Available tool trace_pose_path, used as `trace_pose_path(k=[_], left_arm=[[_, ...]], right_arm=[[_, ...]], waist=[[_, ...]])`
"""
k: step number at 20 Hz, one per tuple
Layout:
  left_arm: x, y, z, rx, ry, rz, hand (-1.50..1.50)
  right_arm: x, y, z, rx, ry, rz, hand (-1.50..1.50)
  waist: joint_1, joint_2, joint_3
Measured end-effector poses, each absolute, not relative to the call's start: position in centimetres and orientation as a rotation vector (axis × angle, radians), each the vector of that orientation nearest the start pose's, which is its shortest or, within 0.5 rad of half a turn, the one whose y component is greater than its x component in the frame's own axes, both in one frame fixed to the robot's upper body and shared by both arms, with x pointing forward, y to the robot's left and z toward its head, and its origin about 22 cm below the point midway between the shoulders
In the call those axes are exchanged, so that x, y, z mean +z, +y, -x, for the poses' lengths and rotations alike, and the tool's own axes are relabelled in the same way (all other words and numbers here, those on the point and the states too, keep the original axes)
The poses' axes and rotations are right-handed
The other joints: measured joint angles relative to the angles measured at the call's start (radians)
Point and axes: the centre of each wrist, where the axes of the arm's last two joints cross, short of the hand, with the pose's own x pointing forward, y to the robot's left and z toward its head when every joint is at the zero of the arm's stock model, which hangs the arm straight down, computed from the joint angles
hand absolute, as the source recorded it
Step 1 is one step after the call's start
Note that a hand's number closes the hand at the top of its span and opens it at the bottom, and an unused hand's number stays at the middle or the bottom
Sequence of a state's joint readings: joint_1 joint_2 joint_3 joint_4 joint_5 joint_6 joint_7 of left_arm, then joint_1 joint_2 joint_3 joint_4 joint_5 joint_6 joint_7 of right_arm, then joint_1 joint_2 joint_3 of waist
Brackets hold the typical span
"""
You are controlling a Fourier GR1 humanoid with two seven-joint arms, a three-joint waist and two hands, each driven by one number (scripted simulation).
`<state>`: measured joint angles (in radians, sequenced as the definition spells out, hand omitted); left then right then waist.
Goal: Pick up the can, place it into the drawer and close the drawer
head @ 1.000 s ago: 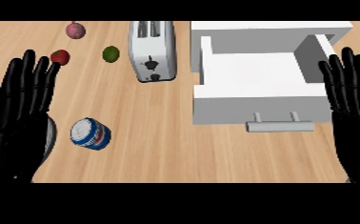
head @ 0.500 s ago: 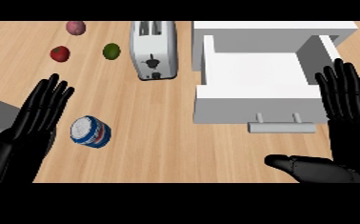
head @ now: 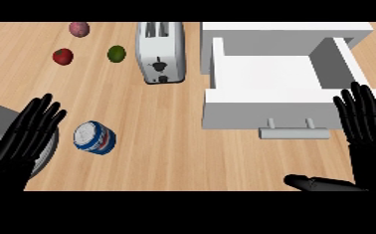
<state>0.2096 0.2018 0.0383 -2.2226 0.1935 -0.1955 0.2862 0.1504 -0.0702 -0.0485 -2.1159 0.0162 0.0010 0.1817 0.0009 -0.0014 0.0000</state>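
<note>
Left hand (head: 28, 136) at the counter's (head: 169, 143) left front corner, palm down, fingers straight and spread, grasping nothing. The can (head: 95, 137) sits just to its right on the wood, near the front edge. It is blue and white with its pale top turned toward the view; a narrow gap seems to separate it from the fingertips, so no contact as far as can be told. A grey round rim (head: 53, 148) shows between hand and can, mostly hidden under the hand. Right hand (head: 360, 116) rests open at the counter's right edge, fingers up, empty, beside the drawer's front corner; a black digit low by the front edge is probably its thumb. The drawer (head: 264, 73) stands pulled out toward the front edge on the counter's right side, its white floor bare, its handle (head: 294, 132) facing the robot. Further back, the toaster (head: 161, 54) stands mid-counter, just left of the drawer. 3 small fruits lie toward the back left corner: a red one (head: 63, 56), a green one (head: 116, 54) and a purplish one (head: 79, 29). Judgement: 0 of 3 steps done. The can is not yet grasped or lifted and is well apart from the drawer. Left to do: the pick, the carry across to the right, the drop in, then the push shut.
</note>
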Motion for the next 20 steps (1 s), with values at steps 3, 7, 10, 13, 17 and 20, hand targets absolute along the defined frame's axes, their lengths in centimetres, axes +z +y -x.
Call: trace_pose_path(k=[3, 7, 10, 13, 17, 20], left_arm=[[12.6, 27.5, -16.5, -0.209, -1.708, 0.061, -1.50], [13.0, 27.8, -16.8, -0.174, -1.690, 0.043, -1.50], [12.4, 28.4, -17.1, -0.163, -1.669, 0.033, -1.50], [12.5, 28.9, -17.4, -0.152, -1.666, 0.021, -1.50], [11.0, 28.9, -18.8, -0.147, -1.656, 0.016, -1.50], [9.5, 29.0, -19.2, -0.151, -1.648, 0.015, -1.50]], right_arm=[[9.7, -27.0, -17.8, 0.013, -1.783, 0.165, -1.50], [9.0, -27.2, -17.1, 0.007, -1.782, 0.168, -1.50], [8.6, -27.6, -17.1, 0.001, -1.782, 0.165, -1.50], [8.6, -28.0, -17.0, 0.001, -1.780, 0.169, -1.50], [8.0, -28.7, -17.0, 0.005, -1.779, 0.168, -1.50], [8.2, -28.6, -16.8, 0.011, -1.779, 0.170, -1.50]], waist=[[-0.001, 0.000, 0.000], [-0.002, 0.000, 0.000], [-0.002, 0.000, 0.000], [-0.002, 0.001, 0.000], [-0.003, 0.001, 0.000], [-0.003, 0.001, 0.000]])
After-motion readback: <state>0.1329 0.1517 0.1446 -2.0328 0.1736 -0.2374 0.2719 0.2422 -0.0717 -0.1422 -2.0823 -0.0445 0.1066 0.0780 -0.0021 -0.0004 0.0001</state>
